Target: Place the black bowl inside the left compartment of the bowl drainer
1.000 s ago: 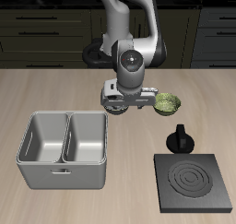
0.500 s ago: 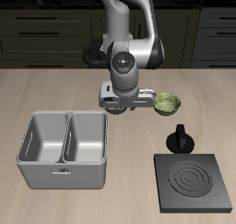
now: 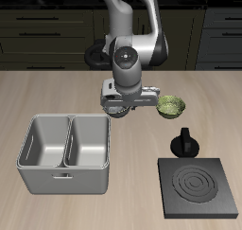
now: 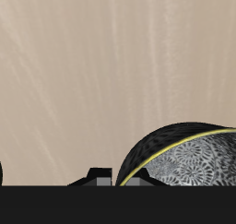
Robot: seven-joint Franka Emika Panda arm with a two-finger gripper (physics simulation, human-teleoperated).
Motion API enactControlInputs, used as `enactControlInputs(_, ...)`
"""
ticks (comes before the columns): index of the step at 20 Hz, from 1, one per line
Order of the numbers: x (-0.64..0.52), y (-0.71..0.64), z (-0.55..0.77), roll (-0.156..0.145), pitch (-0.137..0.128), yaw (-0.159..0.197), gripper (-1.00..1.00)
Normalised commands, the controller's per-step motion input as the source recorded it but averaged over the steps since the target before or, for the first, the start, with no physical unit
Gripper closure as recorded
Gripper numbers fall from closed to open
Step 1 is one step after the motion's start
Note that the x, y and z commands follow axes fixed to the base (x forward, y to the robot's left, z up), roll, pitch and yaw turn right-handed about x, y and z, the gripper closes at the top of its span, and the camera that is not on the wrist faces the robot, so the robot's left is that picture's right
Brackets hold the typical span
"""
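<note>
My gripper (image 3: 117, 104) is shut on the rim of the black bowl (image 3: 112, 108), holding it a little above the table. It hangs just behind the back corner of the bowl drainer (image 3: 64, 183), a grey tub with two deep bins. The left compartment (image 3: 43, 142) holds nothing, and neither does the bin beside it. In the wrist view the black bowl (image 4: 189, 161) fills the edge of the frame, showing its grey-white speckled inside and a thin yellowish rim over bare tabletop.
A green patterned bowl (image 3: 171, 106) sits on the table close beside the gripper, on the side away from the drainer. A small black stove knob (image 3: 185, 141) stands nearer the front, with the flat black stove plate (image 3: 198, 186) before it. A dark round object (image 3: 95, 56) lies behind the arm.
The gripper with the black bowl has shifted slightly away from the green bowl, toward the drainer. Nothing else moved.
</note>
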Motion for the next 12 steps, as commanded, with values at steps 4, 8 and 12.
enactControlInputs(4, -0.06, -0.04, 0.31, -0.007, -0.066, 0.026, 1.00)
enactControlInputs(8, -0.09, -0.05, 0.42, 0.008, -0.074, 0.018, 1.00)
enactControlInputs(12, -0.09, -0.05, 0.47, 0.001, -0.085, 0.016, 1.00)
